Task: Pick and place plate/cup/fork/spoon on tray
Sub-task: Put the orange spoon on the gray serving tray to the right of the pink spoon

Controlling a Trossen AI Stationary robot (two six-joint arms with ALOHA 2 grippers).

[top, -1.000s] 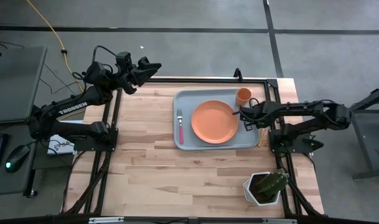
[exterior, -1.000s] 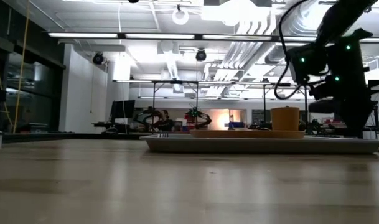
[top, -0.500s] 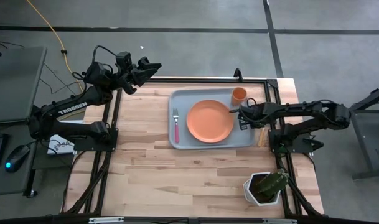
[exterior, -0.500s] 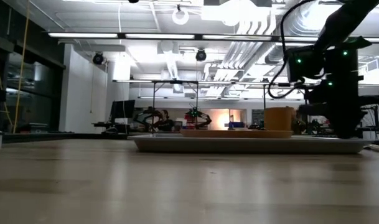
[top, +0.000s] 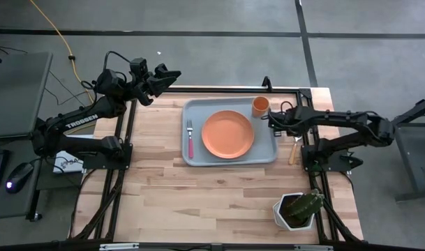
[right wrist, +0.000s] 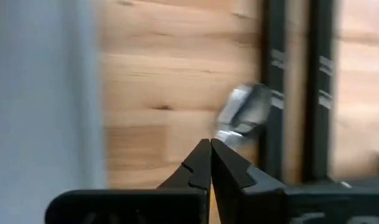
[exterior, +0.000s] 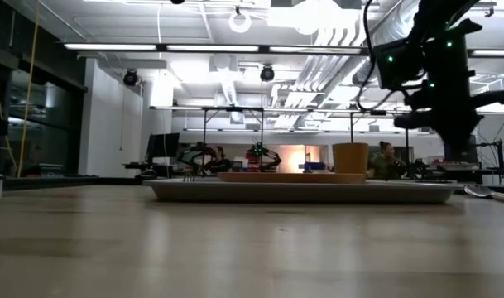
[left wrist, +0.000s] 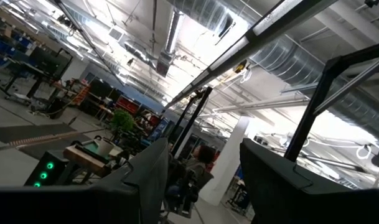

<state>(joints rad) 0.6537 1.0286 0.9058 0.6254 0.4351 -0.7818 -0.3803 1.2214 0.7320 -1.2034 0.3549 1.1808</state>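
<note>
spoon (top: 293,150) not yet on tray (top: 186,157), lies beside its rim on counter (top: 163,188). right claw (top: 273,121) clenched empty nr tray rim; next must open & grab spoon.

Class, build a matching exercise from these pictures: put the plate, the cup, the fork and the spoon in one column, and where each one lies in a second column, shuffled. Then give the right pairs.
Column one:
1. plate
2. cup
3. fork
4. spoon

Column two:
A. on the bare table, off the tray's right end
B. in the middle of the tray
C. at the tray's left end
D. in the tray's far right corner, close to the right gripper

Pairs: 1-B, 2-D, 3-C, 4-A
</note>
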